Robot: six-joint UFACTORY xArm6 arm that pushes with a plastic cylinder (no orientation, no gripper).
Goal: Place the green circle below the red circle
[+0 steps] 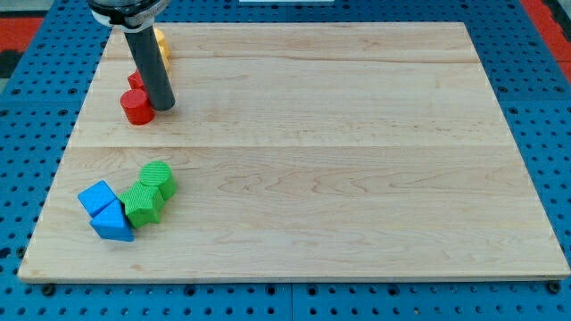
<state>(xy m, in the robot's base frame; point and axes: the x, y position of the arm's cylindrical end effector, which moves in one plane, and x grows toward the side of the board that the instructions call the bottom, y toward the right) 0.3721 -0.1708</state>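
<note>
The red circle lies at the view's upper left of the wooden board. My tip rests on the board just right of the red circle, touching or almost touching it. The green circle lies lower down, toward the view's bottom left, well below the red circle and my tip. It touches a second green block at its lower left.
A second red block sits just above the red circle, partly hidden by the rod. A yellow block peeks out behind the rod near the top edge. Two blue blocks lie left of the green blocks.
</note>
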